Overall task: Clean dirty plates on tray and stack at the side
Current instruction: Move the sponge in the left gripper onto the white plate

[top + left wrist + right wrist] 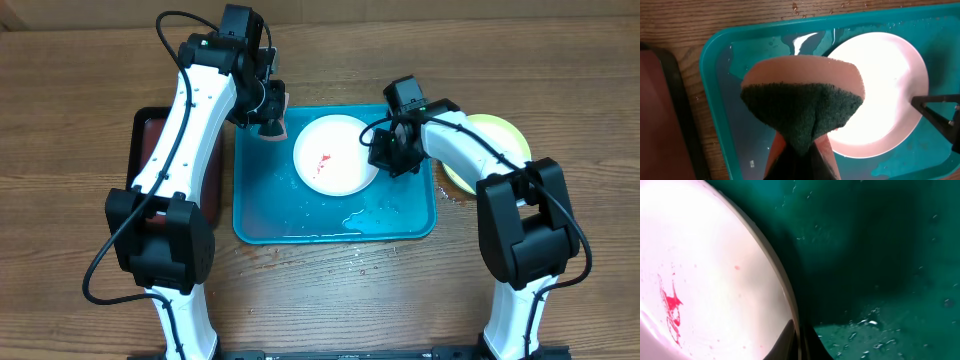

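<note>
A white plate [335, 155] with a red smear [670, 305] lies at the back of the turquoise tray [335, 228]. My right gripper [385, 150] is shut on this plate's right rim [790, 295], one finger inside and one outside, and the gripper [799, 340] stands at the bottom of the right wrist view. Above the tray's back left corner, my left gripper [271, 125] is shut on a pink sponge [802, 100] with a dark green scouring face. It hangs just left of the plate [880, 90]. A yellow-green plate [500, 135] sits on the table right of the tray, partly under my right arm.
A black tray with a dark red inside [145, 150] lies left of the turquoise tray, under my left arm. Water puddles [365, 212] and droplets wet the tray floor in front of the plate. Bare wooden table surrounds both trays.
</note>
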### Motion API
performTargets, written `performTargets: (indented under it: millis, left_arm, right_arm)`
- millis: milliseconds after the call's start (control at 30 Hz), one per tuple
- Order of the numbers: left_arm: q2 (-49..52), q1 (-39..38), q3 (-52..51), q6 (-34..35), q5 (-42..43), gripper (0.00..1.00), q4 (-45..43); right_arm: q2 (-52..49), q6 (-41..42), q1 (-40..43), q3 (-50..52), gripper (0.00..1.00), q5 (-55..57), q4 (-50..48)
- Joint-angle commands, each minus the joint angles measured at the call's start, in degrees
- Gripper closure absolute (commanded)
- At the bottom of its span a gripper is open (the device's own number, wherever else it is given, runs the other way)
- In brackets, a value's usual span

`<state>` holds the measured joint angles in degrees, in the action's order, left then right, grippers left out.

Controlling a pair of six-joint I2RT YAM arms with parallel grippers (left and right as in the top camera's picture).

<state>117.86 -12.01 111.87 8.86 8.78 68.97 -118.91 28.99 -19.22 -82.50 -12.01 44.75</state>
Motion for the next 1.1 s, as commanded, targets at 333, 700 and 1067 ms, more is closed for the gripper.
performTargets:
  millis: [333, 700, 1067]
  left_arm:
    - [2.6, -4.4, -0.2, 0.4, -0.4, 0.96, -1.7]
    - [12.8, -6.0, -0.2, -0.4, -0.4, 0.96, -0.7]
    - [14.9, -7.2, -0.2, -10.9, 0.7, 0.96, 1.3]
  right_arm:
    - [-0.8, 6.8, -4.2, 1.4, 0.96, -0.1, -0.7]
    - [-0.8, 6.6, -4.2, 1.4, 0.96, 0.0, -0.7]
    - [-0.8, 6.6, -4.2, 1.4, 0.96, 0.0, -0.8]
